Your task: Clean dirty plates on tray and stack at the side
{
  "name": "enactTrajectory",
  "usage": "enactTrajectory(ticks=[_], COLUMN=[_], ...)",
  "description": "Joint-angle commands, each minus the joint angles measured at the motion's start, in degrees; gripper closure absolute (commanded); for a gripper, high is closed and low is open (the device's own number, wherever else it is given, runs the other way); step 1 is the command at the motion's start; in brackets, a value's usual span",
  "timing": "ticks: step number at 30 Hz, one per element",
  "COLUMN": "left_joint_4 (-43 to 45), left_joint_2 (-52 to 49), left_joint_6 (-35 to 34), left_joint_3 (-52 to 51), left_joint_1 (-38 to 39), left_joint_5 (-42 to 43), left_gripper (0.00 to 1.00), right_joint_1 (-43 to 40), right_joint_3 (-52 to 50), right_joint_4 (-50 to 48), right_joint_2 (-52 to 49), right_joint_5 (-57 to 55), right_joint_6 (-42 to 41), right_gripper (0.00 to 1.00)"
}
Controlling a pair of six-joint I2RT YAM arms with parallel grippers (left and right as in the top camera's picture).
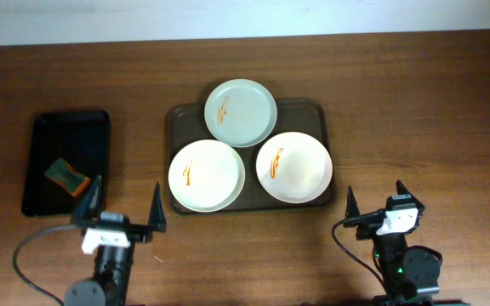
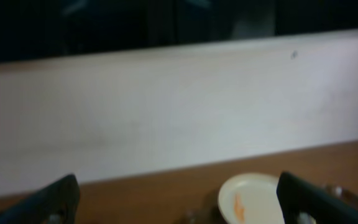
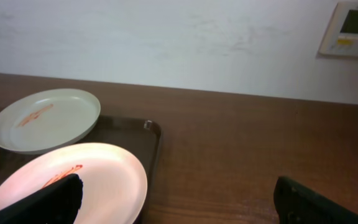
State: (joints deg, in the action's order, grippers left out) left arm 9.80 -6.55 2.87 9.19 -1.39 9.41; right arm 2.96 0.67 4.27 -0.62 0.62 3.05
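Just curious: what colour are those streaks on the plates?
Orange-red, on all three plates; clearest in the overhead view.

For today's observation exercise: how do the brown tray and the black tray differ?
The brown tray is larger and sits mid-table; the black tray is smaller, at the robot's left. The brown tray carries three sauce-streaked plates; the black tray holds only a sponge. Both are rectangular with rounded corners.
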Motion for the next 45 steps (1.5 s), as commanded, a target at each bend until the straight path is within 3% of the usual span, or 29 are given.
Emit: enactTrajectory(ticks=[1, 4, 6, 8, 9, 10, 12, 13, 15, 16, 19, 20, 21, 24, 26, 27, 29, 31, 32, 33, 35, 37, 38, 39, 40, 41, 42, 44, 45], left_joint_4=[-17.66, -35.32, -42.38, -42.91, -44.81, -47.95, -57.68, -58.01, -57.92, -59.74, -61.96, -62.01, -61.92, -61.53, -61.88, -62.14, -61.77, -62.42, -62.62, -62.58, -61.88, -59.54, -57.57, -56.19, -54.18, -53.7, -53.68, -52.98, -52.54], left_joint_2=[-21.53, -47.28, -57.55, -63.76, -67.14, -68.87, -74.66, -78.82, -82.38, -85.07, -94.25, -96.91, -100.69, -107.21, -110.09, -112.06, -113.5, -115.32, -115.65, -115.6, -115.6, -115.6, -115.6, -115.6, -115.62, -115.6, -115.62, -115.62, -115.62], left_joint_6=[3.87, 3.91, 3.89, 3.08, -11.47, -18.53, -24.9, -29.75, -34.34, -34.1, -32.81, -32.83, -32.83, -32.81, -32.81, -31.8, -31.28, -31.28, -31.28, -31.3, -31.3, -31.28, -31.28, -31.28, -31.28, -31.28, -31.32, -31.3, -31.3], left_joint_3=[20.68, 47.69, 58.16, 59.23, 61.48, 63.71, 71.43, 73.33, 73.33, 73.31, 73.31, 73.31, 73.31, 73.31, 73.29, 73.24, 73.24, 73.24, 73.24, 73.26, 73.26, 73.26, 73.26, 73.26, 73.26, 73.26, 73.26, 73.26, 73.26], left_joint_1=[0.11, 0.11, 0.13, 0.11, -1.31, -3.52, -11.23, -19.23, -25.42, -27.61, -28.35, -28.35, -28.35, -28.28, -27.82, -27.02, -26.84, -26.84, -26.84, -26.84, -26.88, -26.88, -26.88, -26.88, -26.88, -26.88, -26.88, -26.88, -26.88], left_joint_5=[-8.79, -6.95, 2.93, 5.14, -5.7, -10.93, -13.77, -13.73, -11.56, -7.82, -9.03, -8.96, -8.72, -6.54, -5.9, -6.19, -7.45, -7.65, -7.65, -7.65, -7.65, -7.72, -8.44, -10.99, -15.74, -17.53, -19.34, -19.78, -19.78], left_gripper=[0.01, 0.01, 0.01, 0.0, 0.01, 0.01, 0.01, 0.01, 0.01, 0.01, 0.0, 0.07, 0.34, 0.36, 0.44, 0.36, 0.44, 0.45, 0.67, 1.0, 1.0, 0.18, 0.06, 0.06, 0.16, 0.64, 1.0, 0.96, 0.47], right_joint_1=[-0.46, -0.46, -0.46, -0.46, -0.46, -0.46, -0.46, -0.46, -0.46, -0.46, -0.46, -0.46, -0.46, -0.46, -0.46, -0.46, -0.46, -0.46, -0.46, -0.46, -0.46, -0.46, -0.46, -0.46, -0.46, -0.46, -0.46, -0.46, -0.46], right_joint_3=[-0.35, -0.35, -0.35, -0.35, -0.35, -0.35, -0.35, -0.35, -0.35, -0.35, -0.35, -0.35, -0.35, -0.35, -0.35, -0.35, -0.35, -0.35, -0.35, -0.35, -0.35, -0.35, -0.35, -0.35, -0.35, -0.35, -0.35, -0.35, -0.35], right_joint_4=[0.28, 0.26, 0.28, 0.28, 0.28, 0.28, 0.28, 0.28, 0.28, 0.26, 0.28, 0.28, 0.28, 0.28, 0.28, 0.26, 0.28, 0.26, 0.28, 0.28, 0.26, 0.28, 0.28, 0.26, 0.26, 0.26, 0.28, 0.28, 0.26], right_joint_2=[0.26, 0.26, 0.26, 0.26, 0.26, 0.26, 0.26, 0.26, 0.26, 0.26, 0.26, 0.26, 0.26, 0.26, 0.26, 0.26, 0.26, 0.26, 0.26, 0.26, 0.26, 0.26, 0.26, 0.26, 0.26, 0.26, 0.26, 0.26, 0.26], right_joint_5=[-0.48, -0.48, -0.48, -0.48, -0.48, -0.48, -0.48, -0.48, -0.48, -0.48, -0.48, -0.46, -0.48, -0.48, -0.48, -0.48, -0.48, -0.48, -0.48, -0.48, -0.48, -0.48, -0.48, -0.48, -0.48, -0.48, -0.48, -0.48, -0.48], right_joint_6=[-0.04, -0.04, -0.04, -0.04, -0.04, -0.04, -0.04, -0.04, -0.04, -0.04, -0.04, -0.04, -0.04, -0.04, -0.04, -0.04, -0.04, -0.04, -0.04, -0.04, -0.04, -0.04, -0.04, -0.04, -0.04, -0.04, -0.04, -0.04, -0.04], right_gripper=[0.02, 0.02, 0.02, 0.02, 0.02, 0.02, 0.02, 0.02, 0.02, 0.02, 0.01, 0.02, 0.02, 0.02, 0.02, 0.02, 0.02, 0.02, 0.02, 0.02, 0.02, 0.02, 0.02, 0.02, 0.02, 0.02, 0.02, 0.02, 0.02])
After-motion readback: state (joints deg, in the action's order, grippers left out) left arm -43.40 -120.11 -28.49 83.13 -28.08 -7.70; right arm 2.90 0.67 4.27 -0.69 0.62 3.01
